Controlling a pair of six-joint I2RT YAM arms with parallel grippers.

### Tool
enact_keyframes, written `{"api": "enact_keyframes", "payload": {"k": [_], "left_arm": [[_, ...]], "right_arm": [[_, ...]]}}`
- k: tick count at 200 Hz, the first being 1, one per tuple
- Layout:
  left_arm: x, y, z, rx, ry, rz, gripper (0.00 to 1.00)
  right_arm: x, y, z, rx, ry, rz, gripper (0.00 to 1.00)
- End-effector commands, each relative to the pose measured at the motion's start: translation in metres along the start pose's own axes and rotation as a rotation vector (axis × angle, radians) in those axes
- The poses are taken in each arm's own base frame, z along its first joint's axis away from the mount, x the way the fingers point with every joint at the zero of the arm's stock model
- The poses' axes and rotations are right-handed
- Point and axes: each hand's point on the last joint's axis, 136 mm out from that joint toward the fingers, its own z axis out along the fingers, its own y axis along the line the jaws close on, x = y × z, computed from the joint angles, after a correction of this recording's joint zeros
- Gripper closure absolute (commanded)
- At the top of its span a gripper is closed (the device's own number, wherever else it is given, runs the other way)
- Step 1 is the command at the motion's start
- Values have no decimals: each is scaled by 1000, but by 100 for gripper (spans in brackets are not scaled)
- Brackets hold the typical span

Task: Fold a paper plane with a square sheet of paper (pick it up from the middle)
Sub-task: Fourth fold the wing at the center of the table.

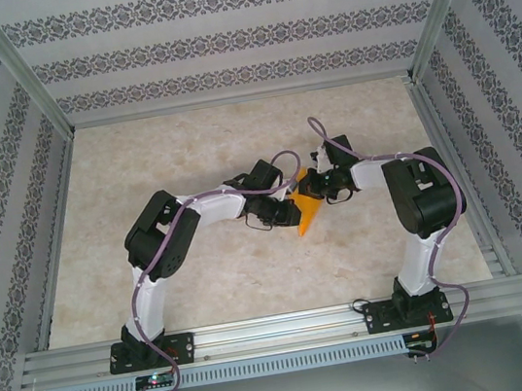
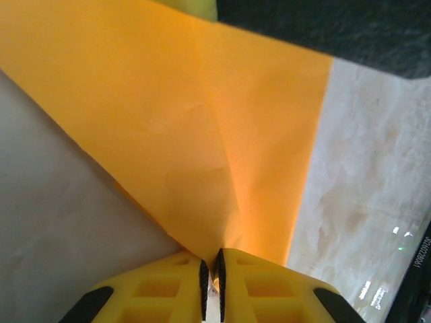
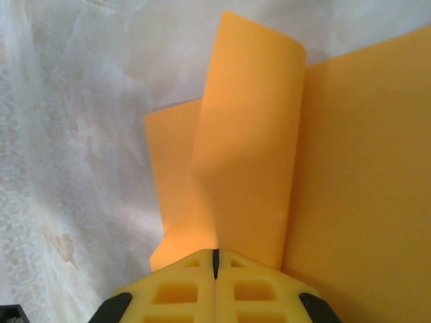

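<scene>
Across the middle of the pale, marble-patterned counter (image 1: 187, 157), the overhead view has the left arm (image 1: 164, 235) and the right arm (image 1: 423, 196) bending inward until their tips nearly meet. Between those tips the sheet of paper (image 1: 309, 213) is a small bright orange wedge. Whether it touches the counter I cannot tell.

The left wrist view brings out the surface of the sheet of paper (image 2: 202, 121): thin, smooth and matte, with a crease running down it as it narrows to a point. That point slips into the thin slit of the left pincer (image 2: 211, 272), whose yellow fingers with black pads are closing on it.

The right wrist view gives layers instead. One flap curls upright with a rounded top corner, and flatter orange layers lie on either side. The right pincer (image 3: 215, 259) has its jaws pressed together on the flap's lower edge.
</scene>
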Motion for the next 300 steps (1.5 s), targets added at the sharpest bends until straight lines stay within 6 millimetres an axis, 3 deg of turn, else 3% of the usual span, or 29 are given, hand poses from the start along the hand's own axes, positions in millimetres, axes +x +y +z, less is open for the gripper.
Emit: {"api": "enact_keyframes", "payload": {"k": [1,56,103,147,300], "left_arm": [[1,-2,8,-6,20,22,84],[1,-5,8,-10,32,38,85],[-1,-4,9,-21,38,44,85],[-5,-6,9,-16,27,53,85],[-10,-1,24,-14,52,65,86]], "right_arm": [[9,-10,-1,8,16,40,96],[5,-4,-6,-18,-9,36,95],[-1,8,-23,-26,-52,3,86],[13,8,-37,-5,-51,-6,83],[45,-30,-16,63,46,36,86]]}}
